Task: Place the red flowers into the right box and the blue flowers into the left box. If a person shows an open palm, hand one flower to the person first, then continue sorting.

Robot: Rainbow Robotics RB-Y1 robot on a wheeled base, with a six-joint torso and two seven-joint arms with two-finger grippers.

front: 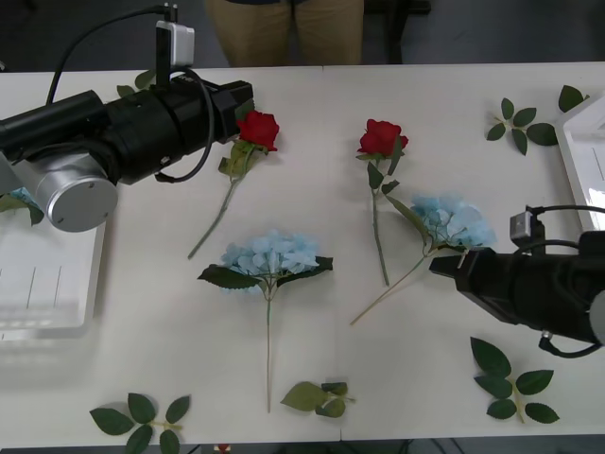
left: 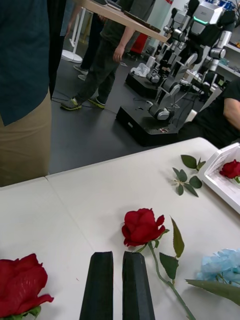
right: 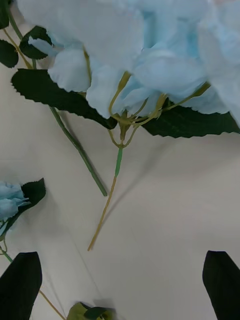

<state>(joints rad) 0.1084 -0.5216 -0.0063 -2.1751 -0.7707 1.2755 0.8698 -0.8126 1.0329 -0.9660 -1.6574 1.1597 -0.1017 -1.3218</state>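
Two red flowers lie on the white table: one [front: 257,130] right by my left gripper [front: 246,96], the other [front: 381,139] farther right. In the left wrist view the black fingers [left: 102,285] stand shut on nothing, between the near rose [left: 20,285] and the far one [left: 142,226]. My right gripper [front: 442,267] is open just short of a blue flower [front: 456,222], whose head [right: 150,55] lies beyond the spread fingertips [right: 22,282]. Another blue flower [front: 271,255] lies mid-table. The left box [front: 47,317] and right box [front: 577,151] sit at the table's sides. A person [front: 284,28] stands behind.
The right box [left: 220,177] holds a red rose [left: 231,168]. Loose green leaf sprigs lie at the far right [front: 518,125], front right [front: 510,383], front left [front: 142,421] and front middle [front: 319,397]. Bare table shows between the flowers.
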